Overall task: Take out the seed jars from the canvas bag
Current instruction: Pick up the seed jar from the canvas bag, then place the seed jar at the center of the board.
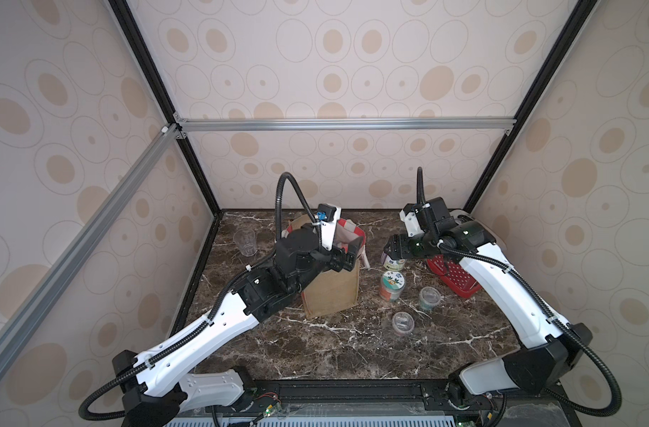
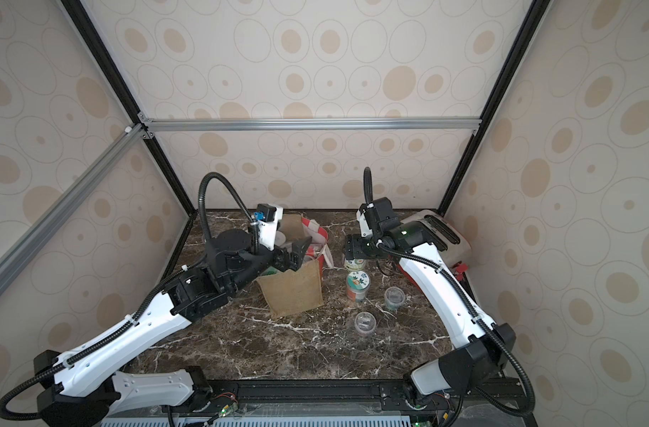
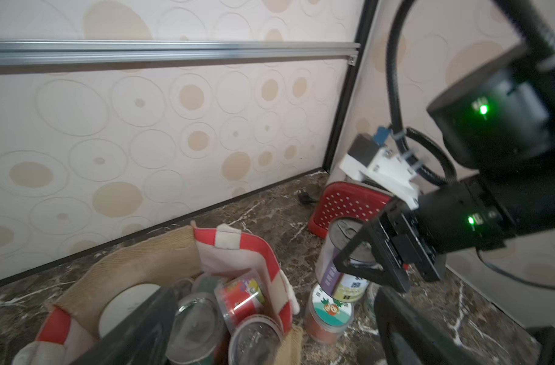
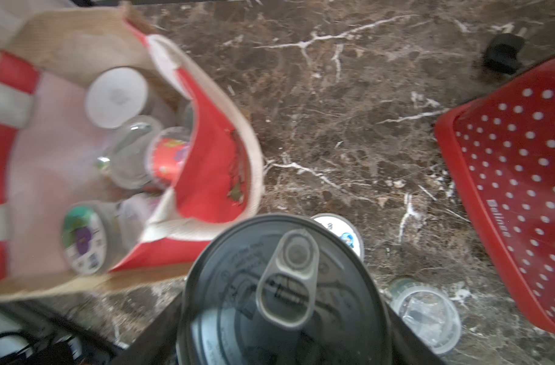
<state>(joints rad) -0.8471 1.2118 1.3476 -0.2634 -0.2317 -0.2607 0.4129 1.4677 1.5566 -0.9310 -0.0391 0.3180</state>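
Metal pull-tab can [image 4: 285, 294] looks clamped in right gripper [image 1: 391, 253], set-down pending. Left gripper [image 1: 351, 255] gapes over canvas bag [image 1: 330, 295]; next, descend onto seed jars [image 3: 241, 297].

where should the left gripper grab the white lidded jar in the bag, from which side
Grip the white-lidded jar across its lid rim, coming straight down through the open top of the canvas bag. Its lid faces up, so it looks upright, and the bag's walls block sideways reach. The open left gripper should probably keep its fingers clear of the clear jar beside it.
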